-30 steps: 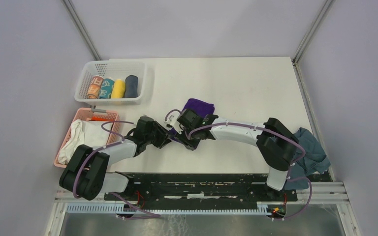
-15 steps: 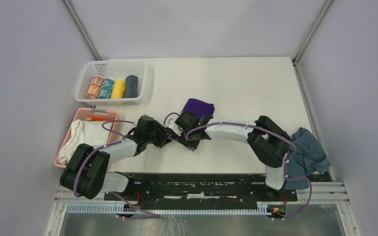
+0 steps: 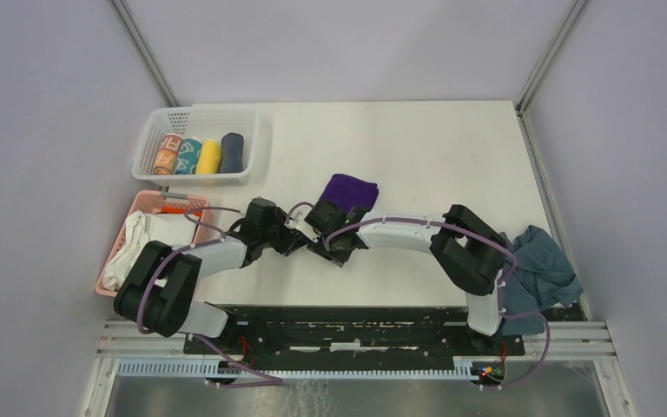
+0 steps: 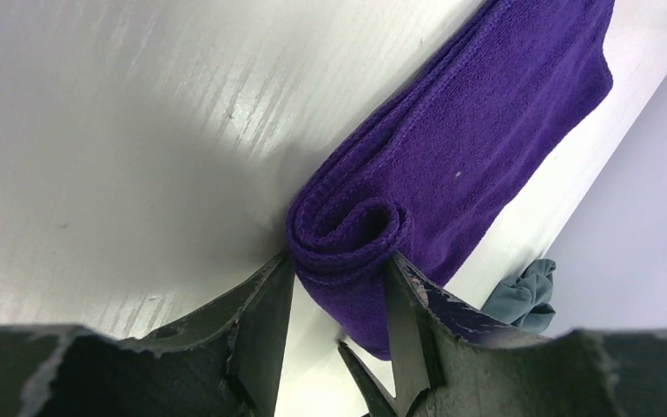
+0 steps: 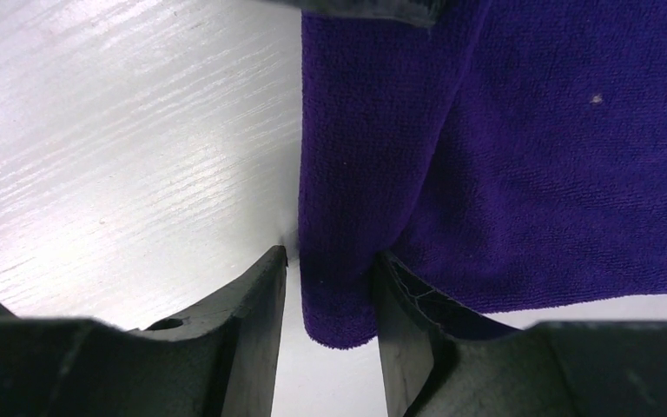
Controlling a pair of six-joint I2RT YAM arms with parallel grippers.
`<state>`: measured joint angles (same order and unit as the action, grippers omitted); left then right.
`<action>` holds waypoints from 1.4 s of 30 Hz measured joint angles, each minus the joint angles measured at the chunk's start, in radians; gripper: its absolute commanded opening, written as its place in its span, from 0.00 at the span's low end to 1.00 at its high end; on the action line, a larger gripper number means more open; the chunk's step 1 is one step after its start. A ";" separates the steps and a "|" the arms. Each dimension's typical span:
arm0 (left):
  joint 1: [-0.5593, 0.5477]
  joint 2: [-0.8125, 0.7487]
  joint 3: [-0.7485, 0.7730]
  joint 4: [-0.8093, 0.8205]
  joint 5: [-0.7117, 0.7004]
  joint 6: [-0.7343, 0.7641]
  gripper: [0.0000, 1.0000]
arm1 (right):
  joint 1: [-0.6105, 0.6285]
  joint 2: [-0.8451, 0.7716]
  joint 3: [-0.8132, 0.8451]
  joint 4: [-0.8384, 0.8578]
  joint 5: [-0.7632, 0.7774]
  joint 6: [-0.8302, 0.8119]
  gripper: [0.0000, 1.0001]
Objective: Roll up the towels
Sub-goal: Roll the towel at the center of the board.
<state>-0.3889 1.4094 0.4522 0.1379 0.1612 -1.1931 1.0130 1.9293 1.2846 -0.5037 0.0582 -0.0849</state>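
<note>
From above, the white desk has open room across its far and right stretches, with a white basket near the far left corner. Both arms reach low toward the middle. The left hand and right hand meet at the near end of the purple towel. The grey towel lies crumpled at the right edge.

Left wrist view: this hand pinches the purple towel's rolled, stitched end.

Right wrist view: this hand stands open around a soft nubby fold at the towel's edge.
</note>
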 measured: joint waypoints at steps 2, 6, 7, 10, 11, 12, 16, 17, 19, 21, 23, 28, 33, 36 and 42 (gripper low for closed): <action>0.000 0.014 0.009 0.003 0.003 0.000 0.52 | 0.003 0.003 0.004 -0.005 0.010 -0.002 0.48; 0.000 0.039 0.029 0.000 0.005 0.000 0.48 | 0.010 0.016 0.019 -0.015 0.036 -0.002 0.48; 0.000 0.042 0.031 -0.002 0.006 0.000 0.46 | 0.010 0.019 0.024 -0.019 0.043 -0.002 0.48; 0.001 0.051 0.039 -0.013 0.003 0.000 0.42 | 0.014 0.027 0.037 -0.031 0.064 0.002 0.47; 0.001 0.051 0.039 -0.016 0.001 0.000 0.41 | 0.016 0.030 0.040 -0.035 0.072 0.003 0.45; 0.001 0.051 0.040 -0.020 -0.001 0.000 0.40 | 0.019 0.031 0.042 -0.036 0.079 0.004 0.42; 0.001 0.052 0.047 -0.040 -0.006 0.001 0.36 | 0.026 0.038 0.050 -0.045 0.098 0.006 0.25; 0.000 0.052 0.049 -0.045 -0.009 0.001 0.36 | 0.025 0.040 0.054 -0.047 0.098 0.005 0.21; 0.000 0.044 0.051 -0.060 -0.016 0.003 0.35 | 0.025 0.043 0.060 -0.051 0.088 0.004 0.14; -0.003 0.012 0.049 -0.102 -0.041 0.009 0.35 | 0.025 0.043 0.060 -0.051 0.069 -0.001 0.08; -0.006 -0.037 0.035 -0.158 -0.070 0.016 0.35 | 0.025 0.042 0.063 -0.050 0.034 -0.003 0.02; -0.006 -0.147 0.011 -0.303 -0.120 0.034 0.41 | 0.025 0.039 0.064 -0.032 -0.119 0.009 0.01; -0.006 -0.233 0.011 -0.427 -0.160 0.040 0.56 | 0.011 0.041 0.064 -0.034 -0.304 0.035 0.00; -0.005 -0.286 0.012 -0.482 -0.182 0.050 0.63 | -0.020 0.055 0.069 -0.040 -0.439 0.062 0.00; -0.005 -0.373 0.012 -0.545 -0.189 0.061 0.72 | -0.171 0.108 0.069 -0.019 -0.745 0.148 0.01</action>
<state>-0.3935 1.0359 0.4644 -0.4072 -0.0277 -1.1324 0.8425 2.0377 1.3540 -0.5224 -0.6868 0.0635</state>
